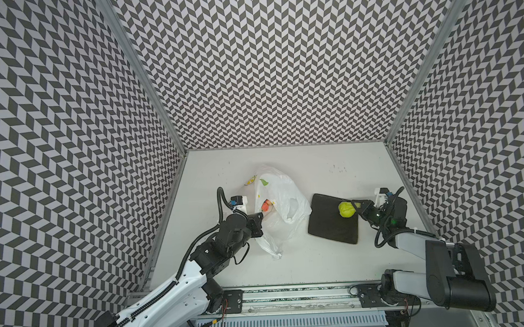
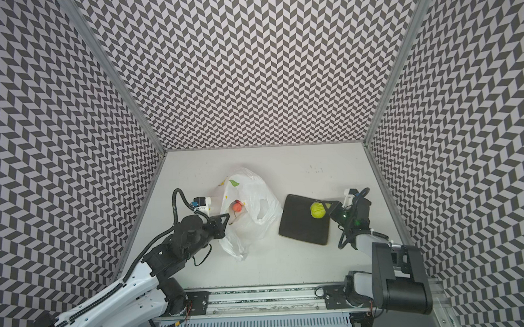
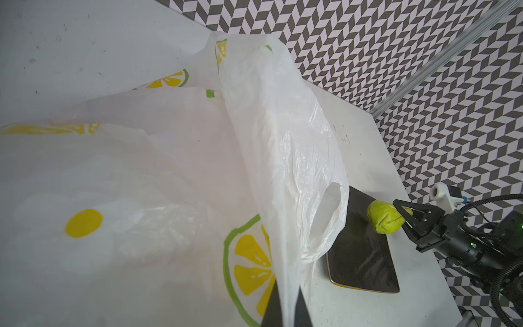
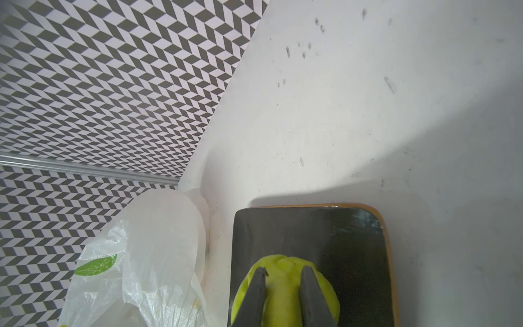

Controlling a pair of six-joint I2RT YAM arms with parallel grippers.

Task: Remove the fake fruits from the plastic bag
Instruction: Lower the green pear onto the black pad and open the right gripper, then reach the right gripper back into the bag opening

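White table (image 1: 289, 260), green fruit (image 1: 346, 209) clamped in right gripper (image 4: 284, 271)

Both top views: taken from high overhead at arm-base side, aimed steeply down. Whole white table (image 1: 304, 259), both arms and three patterned walls (image 1: 280, 63) taken in; almost same scene shown, shifted slightly sideways.
Left wrist view: taken from just behind left gripper (image 3: 287, 287), very close to plastic bag (image 3: 169, 170); dark plate (image 3: 365, 254) and right gripper (image 3: 399, 213) caught beyond.
Right wrist view: taken from just behind right gripper, close over green fruit (image 4: 283, 283); plate, fruit and bag shared with left wrist view.
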